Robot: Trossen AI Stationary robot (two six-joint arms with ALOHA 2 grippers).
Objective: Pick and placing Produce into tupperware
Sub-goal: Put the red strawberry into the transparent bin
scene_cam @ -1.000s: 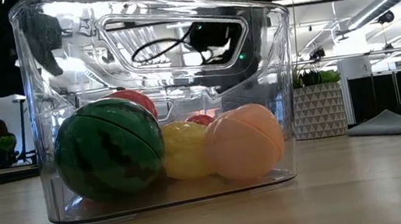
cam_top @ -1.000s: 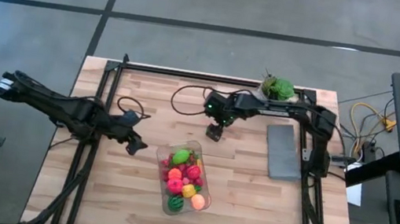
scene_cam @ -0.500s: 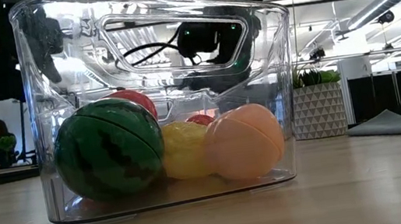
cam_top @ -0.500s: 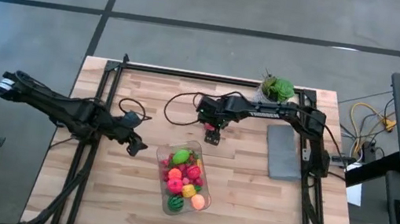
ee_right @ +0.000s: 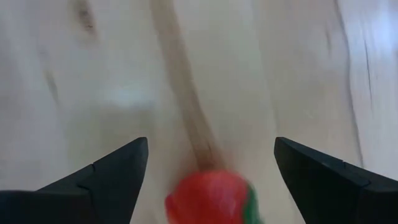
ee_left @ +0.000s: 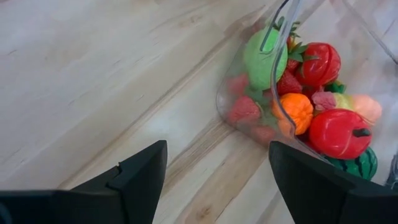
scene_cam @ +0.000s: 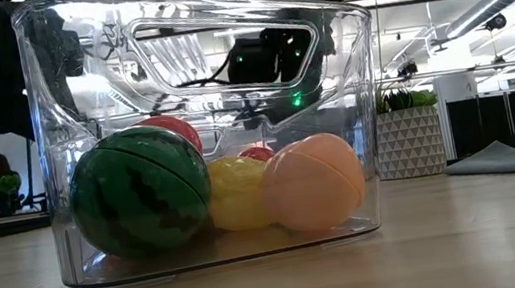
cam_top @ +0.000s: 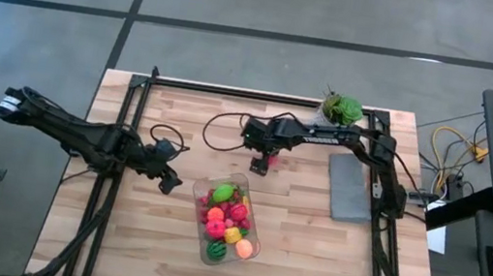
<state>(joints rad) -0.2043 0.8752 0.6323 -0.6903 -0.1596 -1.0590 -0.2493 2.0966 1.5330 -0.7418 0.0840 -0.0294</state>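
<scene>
Produce in the tupperware — one strawberry lies behind.

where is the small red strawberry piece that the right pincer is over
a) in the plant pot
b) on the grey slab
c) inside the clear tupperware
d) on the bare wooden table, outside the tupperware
d: the red strawberry piece lies on the wooden table between the open fingers of the right pincer, apart from the tupperware and its produce.
</scene>
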